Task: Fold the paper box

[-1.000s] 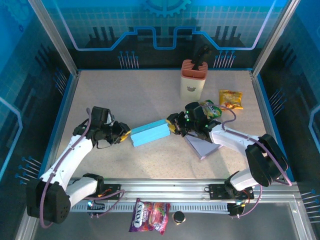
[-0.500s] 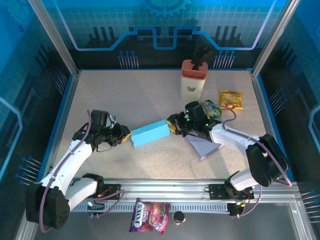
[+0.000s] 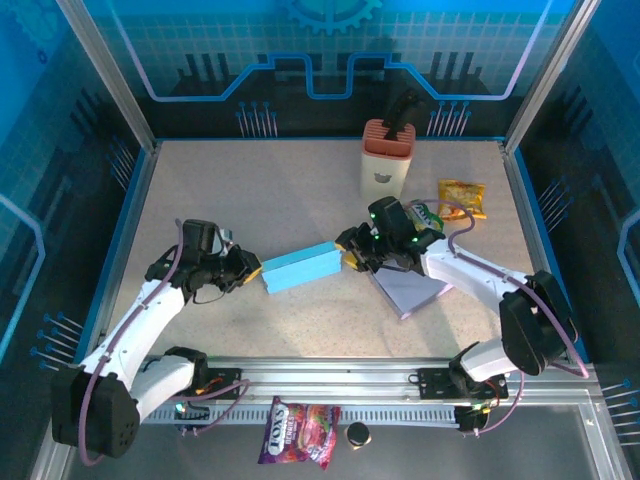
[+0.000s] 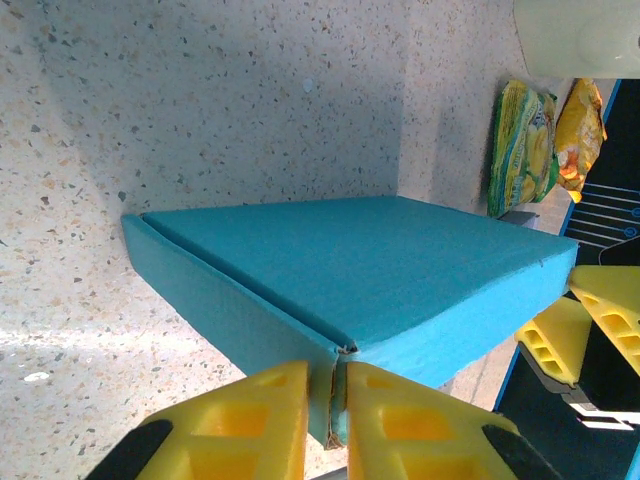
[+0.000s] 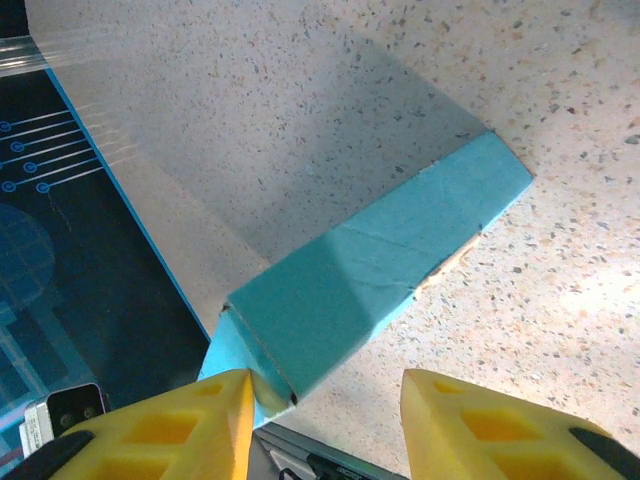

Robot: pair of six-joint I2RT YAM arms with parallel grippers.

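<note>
The flat blue paper box (image 3: 300,266) looks light and bendy, best held by its edges. The left claw (image 4: 327,388) pinches its corner; the right claw (image 5: 325,400) is open.

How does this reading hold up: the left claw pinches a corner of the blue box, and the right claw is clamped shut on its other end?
One thing is wrong. The left claw does pinch a corner of the blue box, but the right claw is open at its other end: the right wrist view shows its fingers standing apart.
</note>
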